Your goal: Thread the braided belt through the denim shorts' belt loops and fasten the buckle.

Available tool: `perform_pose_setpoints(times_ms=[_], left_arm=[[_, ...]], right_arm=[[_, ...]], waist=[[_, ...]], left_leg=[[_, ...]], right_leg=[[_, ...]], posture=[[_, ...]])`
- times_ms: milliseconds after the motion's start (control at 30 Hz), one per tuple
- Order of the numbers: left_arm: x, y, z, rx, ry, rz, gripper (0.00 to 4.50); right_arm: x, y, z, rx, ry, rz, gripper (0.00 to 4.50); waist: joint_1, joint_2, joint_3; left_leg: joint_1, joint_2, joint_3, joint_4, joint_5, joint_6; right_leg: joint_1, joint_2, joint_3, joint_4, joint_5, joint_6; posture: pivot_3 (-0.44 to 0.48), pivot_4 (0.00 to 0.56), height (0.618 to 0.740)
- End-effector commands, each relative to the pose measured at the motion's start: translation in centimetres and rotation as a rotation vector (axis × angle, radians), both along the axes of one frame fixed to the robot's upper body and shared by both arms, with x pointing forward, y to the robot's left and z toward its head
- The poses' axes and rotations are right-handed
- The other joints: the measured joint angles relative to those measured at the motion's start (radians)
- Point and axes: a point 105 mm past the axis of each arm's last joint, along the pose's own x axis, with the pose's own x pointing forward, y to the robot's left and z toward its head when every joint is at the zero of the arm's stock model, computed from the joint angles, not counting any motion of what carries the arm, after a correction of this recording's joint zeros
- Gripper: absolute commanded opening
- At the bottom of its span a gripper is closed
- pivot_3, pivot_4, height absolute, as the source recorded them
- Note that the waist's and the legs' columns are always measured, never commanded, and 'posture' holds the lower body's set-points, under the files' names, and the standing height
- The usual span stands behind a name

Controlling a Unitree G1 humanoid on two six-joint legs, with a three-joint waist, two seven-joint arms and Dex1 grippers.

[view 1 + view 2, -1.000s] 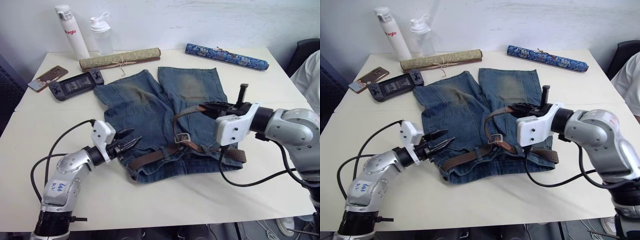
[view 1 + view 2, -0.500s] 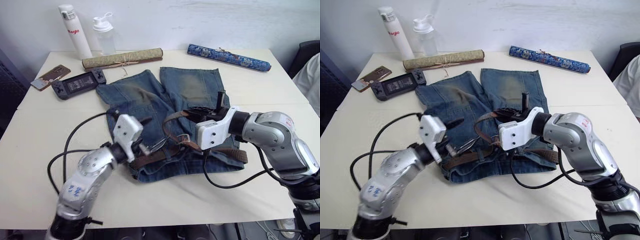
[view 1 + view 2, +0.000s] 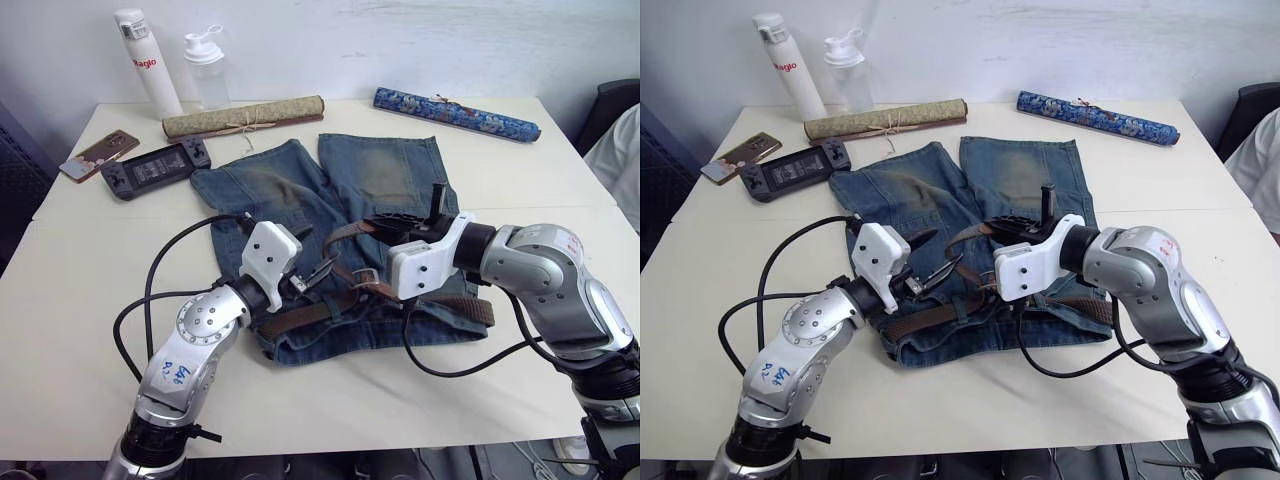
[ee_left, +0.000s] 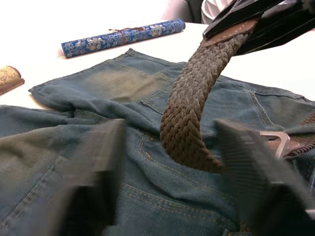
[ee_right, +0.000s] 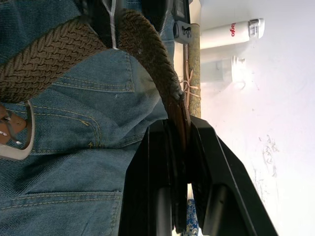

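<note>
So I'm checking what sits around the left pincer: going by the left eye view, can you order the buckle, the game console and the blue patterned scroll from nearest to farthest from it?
From the left pincer:
1. The buckle, just to its right on the denim shorts.
2. The game console, far-left on the table.
3. The blue patterned scroll, at the table's far-right edge.

Braided belt [image 3: 330,305] across denim shorts [image 3: 300,215], two scrolls [image 3: 242,116] behind.
</note>
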Motion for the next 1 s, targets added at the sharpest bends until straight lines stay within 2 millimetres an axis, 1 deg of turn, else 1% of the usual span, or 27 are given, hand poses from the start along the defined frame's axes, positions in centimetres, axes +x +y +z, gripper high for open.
perform_pose_setpoints(times_ms=[33, 100, 133, 333, 500, 567, 600, 633, 700, 767, 800, 833, 900, 1000], left_arm=[[0.2, -0.4, 0.2, 0.005, 0.0, -0.006, 1.43], [0.4, -0.6, 0.0, 0.002, 0.014, -0.006, 0.43], [0.5, -0.7, -0.1, 0.005, 0.018, -0.008, 0.05], [0.5, -1.1, -0.5, -0.012, 0.045, -0.017, 0.05], [0.8, -1.5, -0.6, -0.06, 0.062, -0.028, 0.05], [0.8, -1.7, -0.6, -0.089, 0.073, -0.039, 0.0], [0.8, -1.7, -0.6, -0.1, 0.078, -0.044, 0.0], [0.7, -1.8, -0.8, -0.105, 0.081, -0.057, 0.0], [0.5, -2.1, -1.1, -0.113, 0.094, -0.083, 0.0], [0.3, -2.3, -1.1, -0.149, 0.108, -0.108, 0.0], [0.2, -2.3, -1.2, -0.166, 0.11, -0.123, 0.0], [0.1, -2.2, -1.3, -0.184, 0.113, -0.133, 0.0], [0.1, -2.2, -1.3, -0.239, 0.127, -0.147, 0.0], [0.2, -2.6, -0.9, -0.324, 0.135, -0.168, 0.0]], right_arm=[[-0.9, 0.6, 1.5, 0.022, -0.058, 0.034, 0.0], [-1.0, 0.7, 1.6, 0.027, -0.06, 0.038, 0.0], [-1.0, 0.7, 1.6, 0.029, -0.061, 0.039, 0.0], [-1.0, 0.7, 1.8, 0.069, -0.049, 0.024, 0.0], [-0.5, 0.2, 2.1, 0.249, 0.068, -0.061, 0.0], [-0.1, -0.6, 2.4, 0.329, 0.094, -0.122, 0.9], [0.1, -1.1, 2.5, 0.377, 0.124, -0.149, 1.18], [0.3, -1.8, 2.5, 0.413, 0.156, -0.187, 1.66], [0.6, -3.0, 2.1, 0.463, 0.218, -0.249, 2.65], [0.7, -4.4, 1.3, 0.518, 0.309, -0.328, 3.56], [0.8, -5.2, 1.0, 0.599, 0.369, -0.376, 3.94], [0.8, -5.7, 0.6, 0.671, 0.432, -0.409, 3.94], [0.3, -5.7, -0.3, 0.774, 0.55, -0.437, 3.94], [-0.7, -5.4, -1.6, 0.825, 0.644, -0.468, 3.94]], waist=[[0.0, 0.0, 0.0], [-0.001, 0.0, 0.0], [-0.001, 0.0, 0.0], [0.0, 0.0, 0.0], [0.0, 0.0, 0.0], [0.001, 0.0, 0.0], [0.002, 0.0, 0.0], [0.003, 0.0, 0.0], [0.004, 0.0, 0.0], [0.005, 0.0, 0.0], [0.005, 0.0, 0.0], [0.004, 0.0, 0.0], [0.003, 0.0, 0.0], [0.0, 0.0, 0.0]], left_leg=[[0.0, 0.0, 0.0, 0.0, 0.0, 0.0], [0.0, 0.0, 0.0, 0.0, 0.0, 0.0], [0.0, 0.0, 0.0, 0.0, 0.0, 0.0], [0.0, 0.0, 0.0, 0.0, 0.0, 0.0], [0.0, 0.0, 0.0, 0.0, 0.0, 0.0], [0.0, 0.0, 0.0, 0.0, 0.0, 0.0], [0.0, 0.0, 0.0, 0.0, 0.0, 0.0], [0.0, 0.0, 0.0, 0.0, 0.0, 0.0], [-0.001, 0.0, -0.001, 0.0, 0.0, 0.0], [-0.001, 0.0, -0.001, 0.0, 0.0, 0.0], [-0.001, 0.0, -0.001, 0.0, 0.0, 0.0], [-0.001, 0.0, -0.001, 0.0, 0.0, 0.001], [-0.001, 0.0, -0.001, 0.0, 0.0, 0.001], [-0.001, 0.0, -0.002, -0.001, 0.0, 0.0]], right_leg=[[0.0, 0.0, 0.0, 0.0, 0.0, 0.0], [0.0, 0.0, 0.0, 0.0, 0.0, 0.0], [0.0, 0.0, 0.0, 0.0, 0.0, 0.0], [0.0, 0.0, 0.0, 0.0, 0.0, 0.0], [0.0, 0.0, 0.0, 0.0, 0.0, 0.0], [0.0, 0.0, 0.0, 0.0, 0.0, 0.0], [0.0, 0.0, 0.0, 0.0, 0.0, 0.0], [0.0, 0.0, 0.0, 0.0, 0.0, 0.0], [0.0, 0.0, 0.0, 0.0, 0.0, 0.0], [0.001, 0.0, 0.0, 0.0, 0.0, 0.0], [0.001, 0.0, 0.0, 0.0, 0.0, 0.0], [0.001, 0.0, 0.0, 0.0, 0.0, 0.0], [0.0, 0.0, 0.0, 0.0, 0.0, 0.0], [0.0, 0.0, 0.0, 0.0, 0.0, 0.0]], posture=[[0.0, 0.15, 0.717], [0.0, 0.15, 0.717], [0.0, 0.15, 0.717], [0.0, 0.15, 0.717], [0.0, 0.15, 0.717], [0.0, 0.15, 0.717], [0.0, 0.15, 0.717], [0.0, 0.15, 0.717], [0.0, 0.15, 0.717], [0.0, 0.15, 0.717], [0.0, 0.15, 0.717], [0.0, 0.15, 0.717], [0.0, 0.15, 0.717], [0.0, 0.15, 0.717]])
